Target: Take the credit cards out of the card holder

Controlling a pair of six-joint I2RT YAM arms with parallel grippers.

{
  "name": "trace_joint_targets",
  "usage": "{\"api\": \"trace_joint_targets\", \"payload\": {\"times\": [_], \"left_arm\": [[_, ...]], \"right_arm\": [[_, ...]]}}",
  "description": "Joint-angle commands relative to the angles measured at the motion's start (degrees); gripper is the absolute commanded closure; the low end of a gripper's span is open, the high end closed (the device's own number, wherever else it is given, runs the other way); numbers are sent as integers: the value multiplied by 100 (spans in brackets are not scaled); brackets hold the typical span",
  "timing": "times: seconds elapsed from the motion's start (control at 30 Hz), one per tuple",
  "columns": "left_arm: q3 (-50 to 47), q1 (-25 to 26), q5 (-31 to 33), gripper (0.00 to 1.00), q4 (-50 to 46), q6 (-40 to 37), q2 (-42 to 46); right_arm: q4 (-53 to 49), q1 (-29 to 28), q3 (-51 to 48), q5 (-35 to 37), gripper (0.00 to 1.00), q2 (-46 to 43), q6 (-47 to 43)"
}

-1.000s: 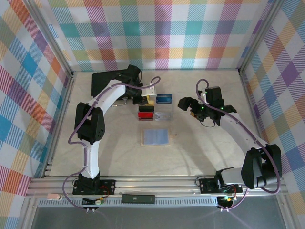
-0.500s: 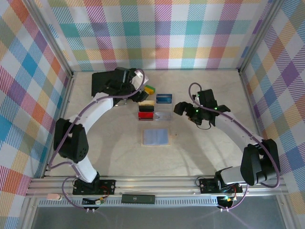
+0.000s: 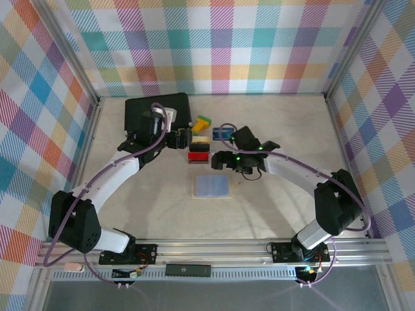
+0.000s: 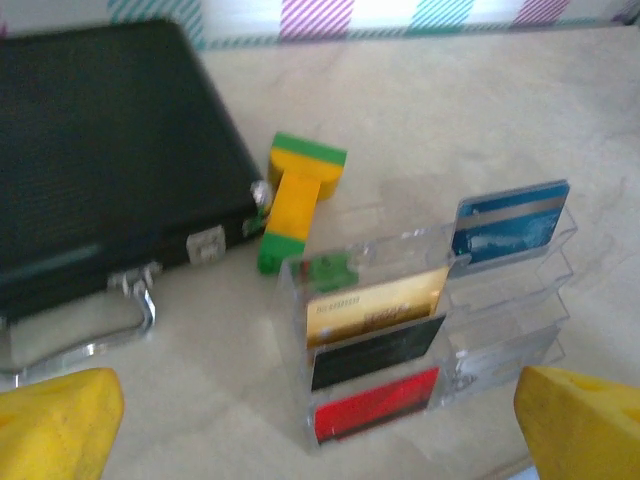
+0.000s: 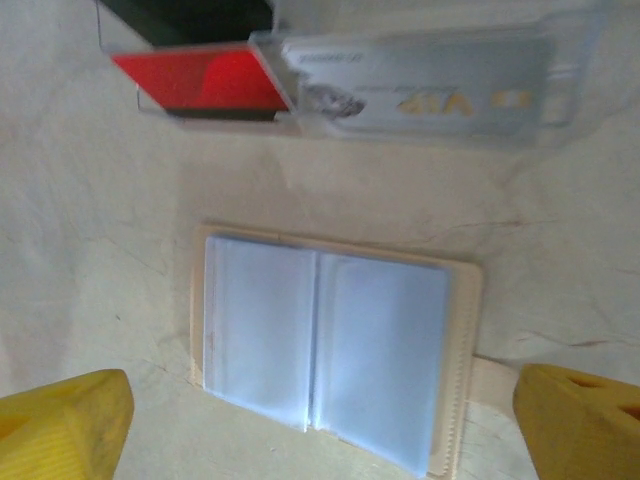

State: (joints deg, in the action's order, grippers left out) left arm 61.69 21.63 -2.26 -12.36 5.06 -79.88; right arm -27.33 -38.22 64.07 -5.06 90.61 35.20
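The card holder (image 3: 211,186) lies flat and open, its pale blue pockets facing up. Just beyond it, the tan card (image 4: 375,305), black card (image 4: 378,352), red card (image 4: 375,405), blue card (image 4: 508,225) and whitish card (image 5: 420,75) sit in a clear tiered stand (image 4: 500,292).

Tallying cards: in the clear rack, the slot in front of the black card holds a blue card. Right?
Not quite. In the rack, the slot in front of the black card holds a red card, not a blue one; the left wrist view shows it.

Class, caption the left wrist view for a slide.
Coloured credit cards stand in a clear tiered rack beside a black case.
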Motion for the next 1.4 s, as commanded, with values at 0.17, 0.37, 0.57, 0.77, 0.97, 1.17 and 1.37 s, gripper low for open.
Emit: {"api": "trace_joint_targets", "payload": {"times": [0.17,0.37,0.57,0.77,0.97,1.17,1.37], "left_arm": [[-192,-121,362,0,-1010,866,483],[-750,-224,495,0,-916,1103,893],[-1079,-455,812,0,-868,1428,1067],[-1272,-708,902,0,-657,1544,1347],[-1309,-756,986,0,-627,1594,1397],[-1330,-774,1182,0,-626,1682,1472],[-1380,-774,1203,0,-562,1654,1624]], "right_arm": [[-558,-764,657,755,9,851,363],[-918,-1081,1205,1024,11,1554,524],[-1230,-1199,1746,1050,14,2151,626],[-1562,-1206,2236,1071,15,2572,592],[-1694,-1206,2463,1062,15,2759,538],[-1775,-1206,2604,1028,12,2922,523],[-1805,-1213,2610,1027,12,3016,531]]}}
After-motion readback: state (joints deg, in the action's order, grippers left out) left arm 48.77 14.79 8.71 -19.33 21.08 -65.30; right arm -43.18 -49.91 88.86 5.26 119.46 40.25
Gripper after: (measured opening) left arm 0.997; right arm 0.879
